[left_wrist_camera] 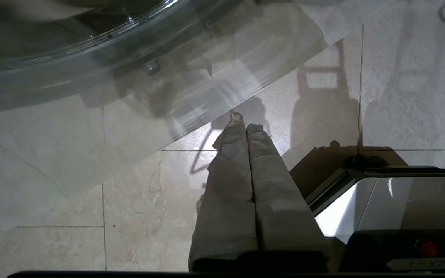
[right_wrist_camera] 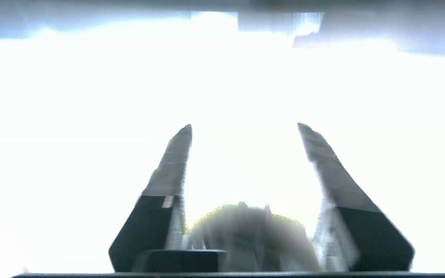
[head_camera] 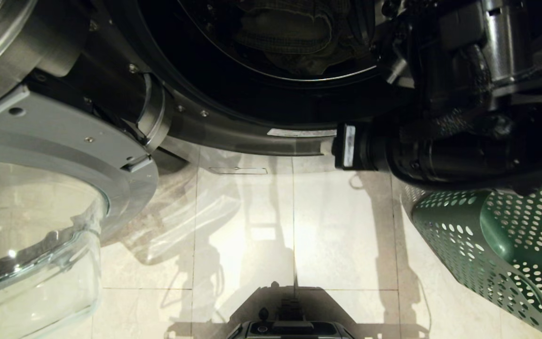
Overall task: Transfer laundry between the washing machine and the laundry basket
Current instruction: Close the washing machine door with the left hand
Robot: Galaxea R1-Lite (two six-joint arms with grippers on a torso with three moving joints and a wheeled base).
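Note:
The washing machine (head_camera: 252, 136) fills the top of the head view, its round door (head_camera: 64, 155) swung open to the left. The grey-green laundry (head_camera: 290, 33) lies crumpled inside the dark drum. The dark green perforated laundry basket (head_camera: 487, 235) stands on the floor at the lower right. My right arm (head_camera: 464, 146) hangs between the basket and the drum mouth. My right gripper (right_wrist_camera: 244, 125) is open against a bright white glare, nothing between its tips; a blurred grey shape sits low between the finger bases. My left gripper (left_wrist_camera: 245, 119) is shut and empty, pointing at the floor tiles.
The door's glass bowl (head_camera: 31, 235) bulges out at the lower left, just above my left gripper. Pale floor tiles (head_camera: 337, 226) lie between door and basket. My own base (head_camera: 294, 327) shows at the bottom edge.

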